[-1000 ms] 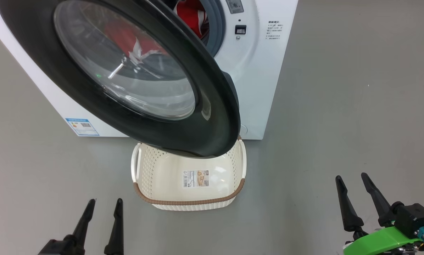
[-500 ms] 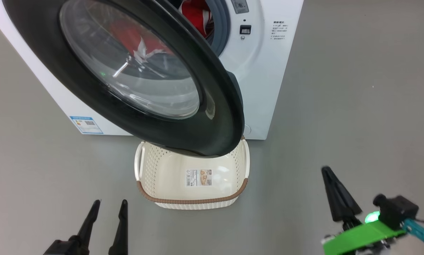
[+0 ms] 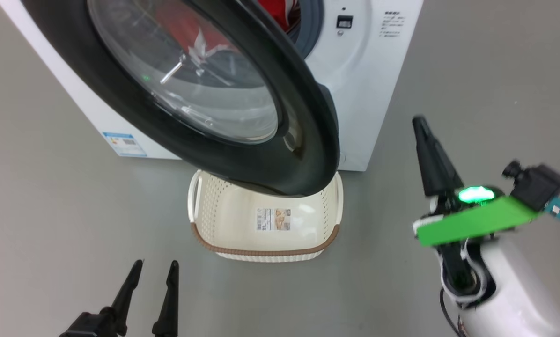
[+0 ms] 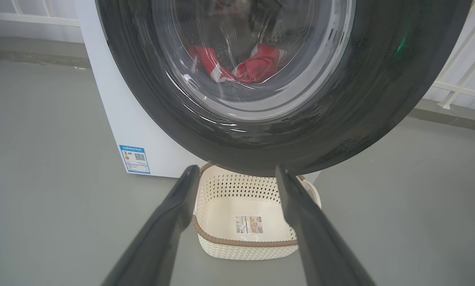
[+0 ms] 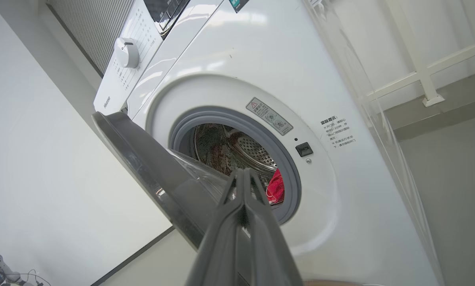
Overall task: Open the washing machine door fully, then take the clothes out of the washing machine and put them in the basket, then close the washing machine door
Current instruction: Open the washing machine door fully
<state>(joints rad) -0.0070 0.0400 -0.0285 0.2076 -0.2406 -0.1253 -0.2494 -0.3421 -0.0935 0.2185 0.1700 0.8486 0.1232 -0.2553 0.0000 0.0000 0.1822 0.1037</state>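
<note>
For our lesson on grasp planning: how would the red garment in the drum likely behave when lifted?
The red garment lies crumpled in folds, so it will probably droop and trail. It looks like thin fabric, so likely light, not fragile.

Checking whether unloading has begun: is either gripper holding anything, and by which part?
Nothing is held. The left gripper is open and empty; the right gripper is shut on nothing, clear of the washing machine door. The clothes lie inside the drum.
</note>
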